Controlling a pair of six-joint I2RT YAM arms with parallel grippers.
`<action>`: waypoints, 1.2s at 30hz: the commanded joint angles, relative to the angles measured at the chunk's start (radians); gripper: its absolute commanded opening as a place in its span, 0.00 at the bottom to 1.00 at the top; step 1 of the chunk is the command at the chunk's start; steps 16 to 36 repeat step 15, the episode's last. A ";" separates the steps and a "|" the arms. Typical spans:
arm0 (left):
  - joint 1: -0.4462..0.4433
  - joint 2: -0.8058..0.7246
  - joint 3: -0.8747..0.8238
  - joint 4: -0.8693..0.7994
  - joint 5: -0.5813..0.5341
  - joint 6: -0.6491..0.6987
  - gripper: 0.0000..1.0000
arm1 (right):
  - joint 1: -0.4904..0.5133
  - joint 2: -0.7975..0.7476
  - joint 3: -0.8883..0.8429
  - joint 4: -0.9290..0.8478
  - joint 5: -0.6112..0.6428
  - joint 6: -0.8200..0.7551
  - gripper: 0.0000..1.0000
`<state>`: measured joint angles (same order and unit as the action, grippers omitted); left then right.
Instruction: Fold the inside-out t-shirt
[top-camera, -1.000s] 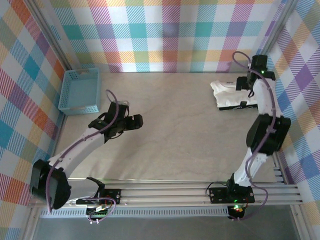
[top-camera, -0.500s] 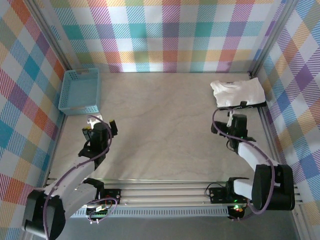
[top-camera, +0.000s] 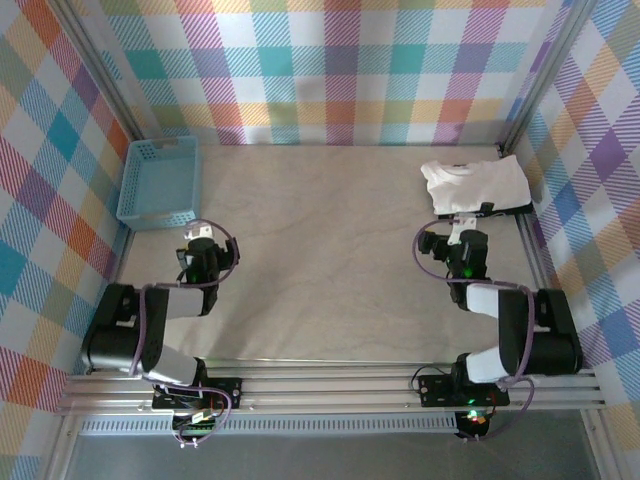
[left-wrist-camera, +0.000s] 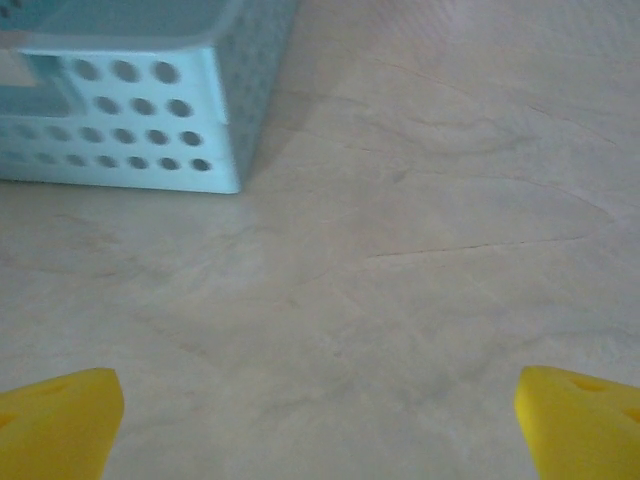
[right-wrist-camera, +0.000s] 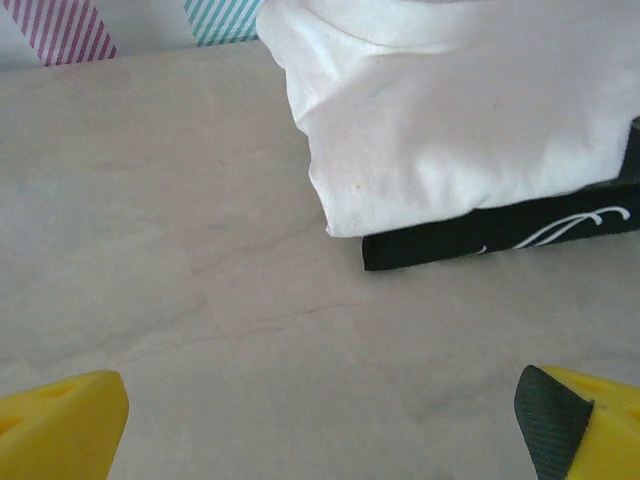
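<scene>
top external: white short-sleeved cotton t-shirt (top-camera: 475, 185) lies folded atop black folded garment (right-wrist-camera: 450, 247), far right of table (top-camera: 330, 260). stacking suggests task done. left tool (top-camera: 203, 238) and right tool (top-camera: 452, 235) released, empty.

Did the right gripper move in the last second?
Yes. The right gripper drew back: it was over the t-shirt, now it sits short of it.

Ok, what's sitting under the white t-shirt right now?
A folded black garment with white marks lies under the white t-shirt. Its near edge sticks out; the rest is covered by the shirt.
</scene>
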<state>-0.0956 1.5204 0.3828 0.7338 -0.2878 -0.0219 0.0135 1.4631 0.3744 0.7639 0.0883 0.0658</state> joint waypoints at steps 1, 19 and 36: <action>0.011 0.037 0.031 0.073 0.110 0.031 1.00 | 0.003 0.078 0.008 0.138 0.002 -0.024 1.00; 0.013 0.043 0.031 0.088 0.110 0.033 1.00 | 0.003 0.071 0.034 0.068 -0.057 -0.049 1.00; 0.013 0.043 0.031 0.088 0.110 0.033 1.00 | 0.003 0.071 0.034 0.068 -0.057 -0.049 1.00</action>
